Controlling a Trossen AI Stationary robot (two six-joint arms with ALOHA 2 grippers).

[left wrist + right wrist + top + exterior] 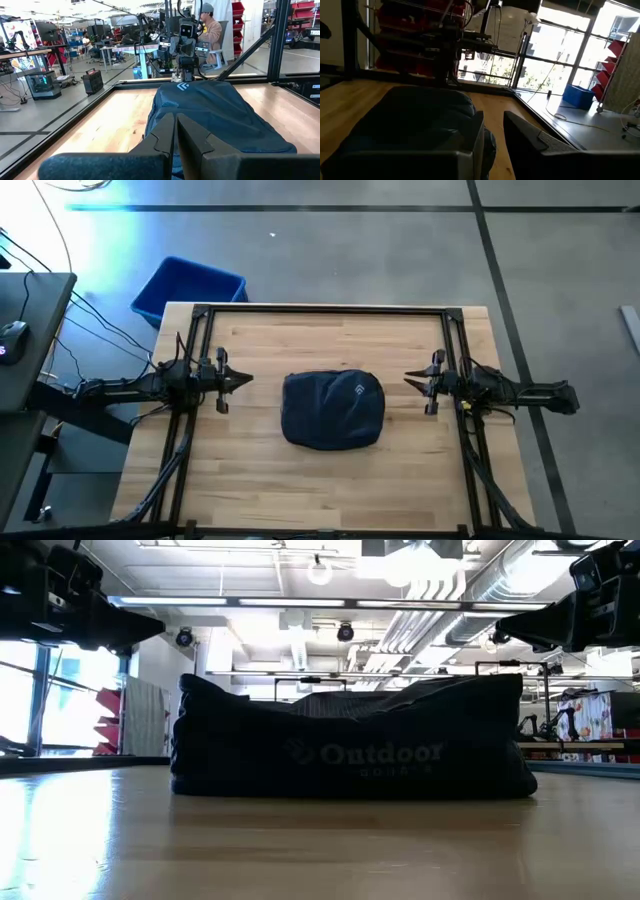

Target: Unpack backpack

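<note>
Centrally backpack [333, 410], table [260, 480] edges well apart

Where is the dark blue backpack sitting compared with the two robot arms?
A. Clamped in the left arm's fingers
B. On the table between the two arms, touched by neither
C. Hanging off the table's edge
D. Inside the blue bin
B: seen from above, the backpack lies mid-table, with clear wood between it and the left gripper on one side and the right gripper on the other.
</note>
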